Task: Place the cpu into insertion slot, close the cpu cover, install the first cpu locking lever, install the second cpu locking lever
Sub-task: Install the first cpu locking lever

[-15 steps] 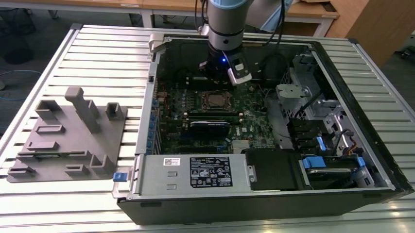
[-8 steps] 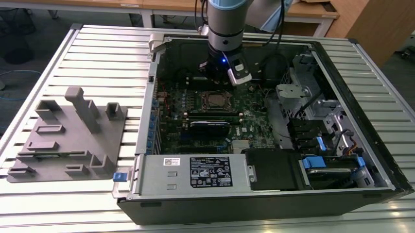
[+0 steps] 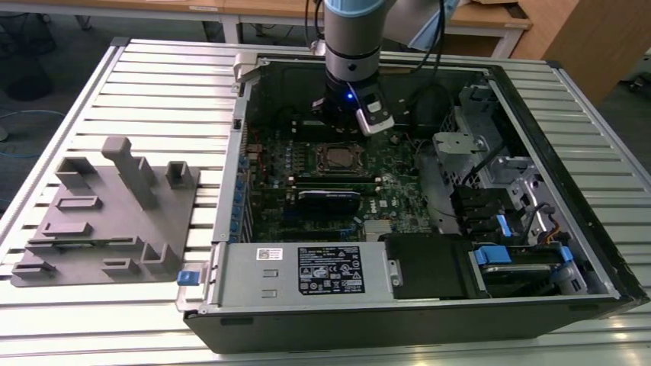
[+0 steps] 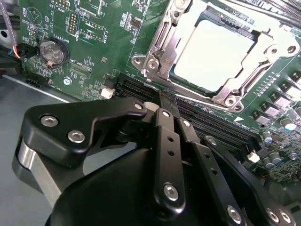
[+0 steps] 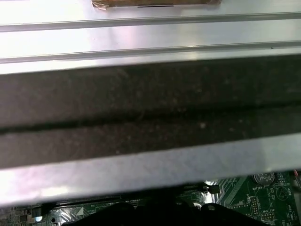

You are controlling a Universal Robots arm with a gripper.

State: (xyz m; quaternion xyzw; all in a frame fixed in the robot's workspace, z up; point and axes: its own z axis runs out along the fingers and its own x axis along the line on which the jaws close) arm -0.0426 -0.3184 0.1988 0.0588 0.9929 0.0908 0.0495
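Inside the open computer case [image 3: 407, 320], which lies on a ribbed metal table [image 3: 152, 84], the robot arm [image 3: 351, 38] reaches down over the far end of the green board [image 3: 392, 187]. In the exterior view the chip [image 3: 336, 158] sits in the middle of the board, just in front of the arm's lower end. A grey plastic tray [image 3: 102, 213] with upright pegs rests on the table to the exterior view's left of the case, and a metal box with a label [image 3: 305, 271] takes up the near side of the case.

In the second wrist view we see the gripper [image 4: 165, 100] with its jaws drawn together and nothing between them. Its tip hangs over the long black slots [image 4: 211, 122] that run just beside the socket [image 4: 225, 21]. The chip, its pale metal top bright in the light, lies in the socket. The cover plate [image 4: 153, 59] is down around the chip's edges. A thin lever [image 4: 162, 35] runs along one side of the plate; we cannot tell whether it is latched. A round coin battery [image 4: 51, 51] sits on the board well apart from the socket.

In the first wrist view a dark wall of the case crosses the picture, with table ribs beyond it.
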